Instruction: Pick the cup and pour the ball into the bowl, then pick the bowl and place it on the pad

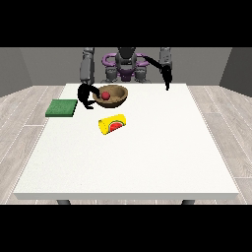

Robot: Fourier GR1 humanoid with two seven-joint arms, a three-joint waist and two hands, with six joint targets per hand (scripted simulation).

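Observation:
A brown wooden bowl (115,94) stands on the white table (147,152) near its far edge, with a small red ball (105,95) inside it. The hand at the view's left (86,95) is at the bowl's left rim, its fingers curled round that rim. A yellow cup (112,123) with a red watermelon print lies on its side just in front of the bowl, apart from both hands. A green pad (62,108) lies flat at the table's left edge, left of the hand. The hand at the view's right (167,78) hangs above the far edge, fingers pointing down, holding nothing.
The robot's torso (125,66) stands behind the table's far edge. The table's front half stretches white towards the camera. Wooden floor surrounds the table on all sides.

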